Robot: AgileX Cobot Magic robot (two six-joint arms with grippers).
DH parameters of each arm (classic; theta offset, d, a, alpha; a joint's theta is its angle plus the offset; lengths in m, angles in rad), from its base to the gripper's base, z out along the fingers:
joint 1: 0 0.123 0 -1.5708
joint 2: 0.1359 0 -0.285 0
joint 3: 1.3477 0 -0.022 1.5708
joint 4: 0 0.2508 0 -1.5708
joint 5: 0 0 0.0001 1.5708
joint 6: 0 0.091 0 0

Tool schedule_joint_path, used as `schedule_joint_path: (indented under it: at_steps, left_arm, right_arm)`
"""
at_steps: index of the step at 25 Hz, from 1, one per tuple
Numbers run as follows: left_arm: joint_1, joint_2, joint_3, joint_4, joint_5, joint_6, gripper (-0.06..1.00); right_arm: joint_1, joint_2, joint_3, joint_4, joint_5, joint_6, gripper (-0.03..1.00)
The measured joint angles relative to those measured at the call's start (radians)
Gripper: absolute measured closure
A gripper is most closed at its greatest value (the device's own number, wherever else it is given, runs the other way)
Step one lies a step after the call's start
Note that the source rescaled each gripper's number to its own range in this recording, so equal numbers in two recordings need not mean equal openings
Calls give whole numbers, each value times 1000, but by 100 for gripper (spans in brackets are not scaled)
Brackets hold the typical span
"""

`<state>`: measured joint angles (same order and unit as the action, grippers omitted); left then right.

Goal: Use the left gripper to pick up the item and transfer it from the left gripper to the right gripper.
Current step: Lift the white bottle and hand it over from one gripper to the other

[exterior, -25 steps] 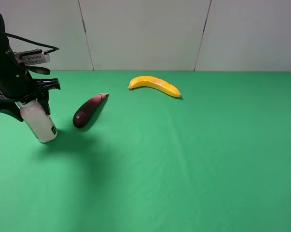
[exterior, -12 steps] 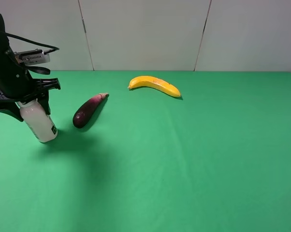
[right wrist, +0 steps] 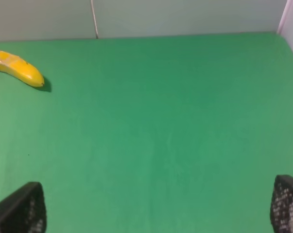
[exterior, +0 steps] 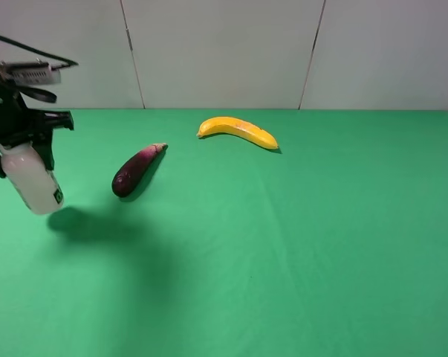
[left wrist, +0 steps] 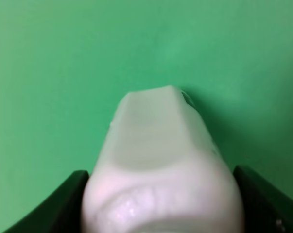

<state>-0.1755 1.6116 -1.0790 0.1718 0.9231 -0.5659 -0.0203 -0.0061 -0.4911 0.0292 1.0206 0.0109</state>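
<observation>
**Desk:** What do you have on the left side?

**Operator:** On my high camera the left gripper (exterior: 17,143) is clamped on the item (exterior: 32,182), the small white bottle. The black jaws pinch it at the cap end. The body hangs below them, tilted, at the far left edge of the green table (exterior: 298,253). Its shadow lies on the cloth just beside the base, and I can't tell whether the base clears the cloth.

**Desk:** Can you read the label?

**Operator:** No. I only see a small dark and green mark (exterior: 58,196) low on the bottle's side, too small to read. The white patch (exterior: 32,73) up on the arm has print I can't make out either. In the left wrist view the bottle is a blurred white mass between the two black fingers (left wrist: 63,204).

**Desk:** And the right gripper?

**Operator:** The right gripper (right wrist: 153,208) is out of the high view. Its wrist camera shows both fingertips wide apart at the picture's corners, with only bare green between them.

**Desk:** What else is on the table?

**Operator:** A purple eggplant (exterior: 138,169) lies near the bottle, not touching it. A yellow banana (exterior: 237,132) lies further back, well apart from both.
</observation>
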Motion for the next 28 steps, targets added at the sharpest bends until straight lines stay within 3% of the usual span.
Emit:
schedule_joint_path:
  at_steps: [6,11,18,28]
  left_arm:
    - [0,-142,-4,3,27,33,94]
    - [0,-227,-4,-32,56,116,94]
    - [0,-261,-4,-147,76,228,94]
    - [0,-262,-4,-407,76,417,94]
  right_arm:
    - [0,0,0,0,0,0,-3]
    - [0,0,0,0,0,0,-3]
    - [0,0,0,0,0,0,-3]
    - [0,0,0,0,0,0,-3]
